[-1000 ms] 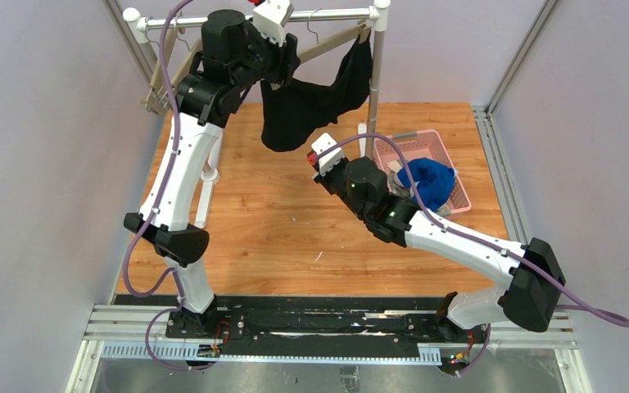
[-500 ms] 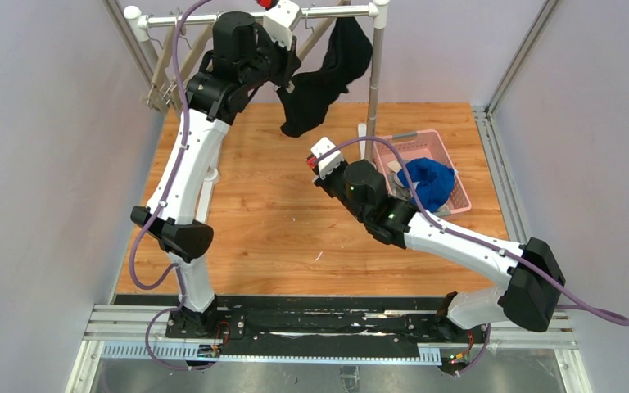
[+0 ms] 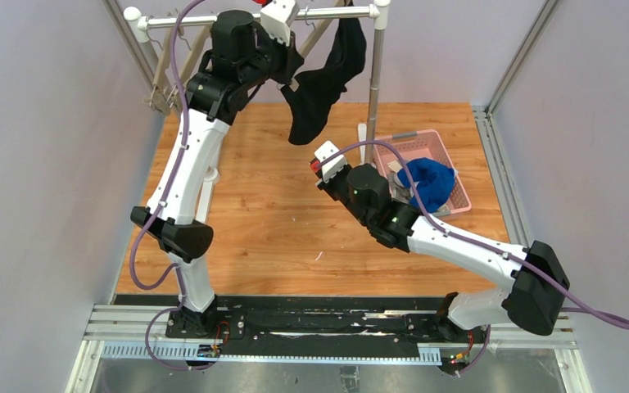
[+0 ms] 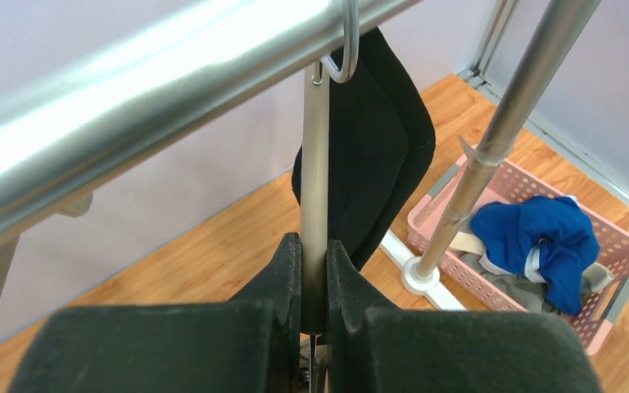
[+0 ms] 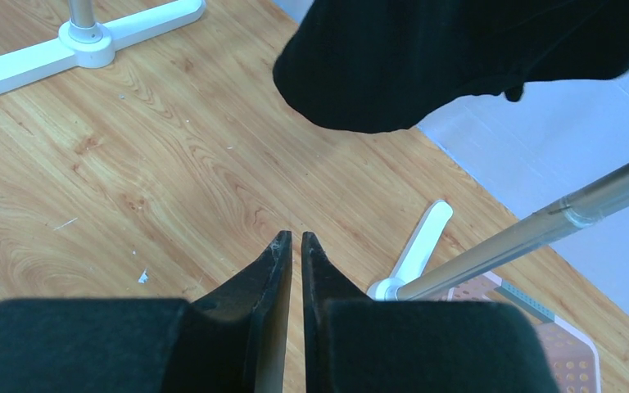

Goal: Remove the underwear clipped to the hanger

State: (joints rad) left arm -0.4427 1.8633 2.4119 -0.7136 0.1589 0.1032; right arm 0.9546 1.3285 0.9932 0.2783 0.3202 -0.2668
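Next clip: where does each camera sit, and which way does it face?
Top external: above and behind the bases, looking down on the table; both arms show.
Left wrist: at the rail, facing the black underwear; left tool clamps the hanger.
Right wrist: low over the table, facing that underwear; right tool shows, empty.
Shared: both wrist views show the black underwear.

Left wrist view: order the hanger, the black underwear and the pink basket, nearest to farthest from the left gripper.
1. The hanger, clamped in the left gripper.
2. The black underwear, just behind, slightly right.
3. The pink basket, far right.
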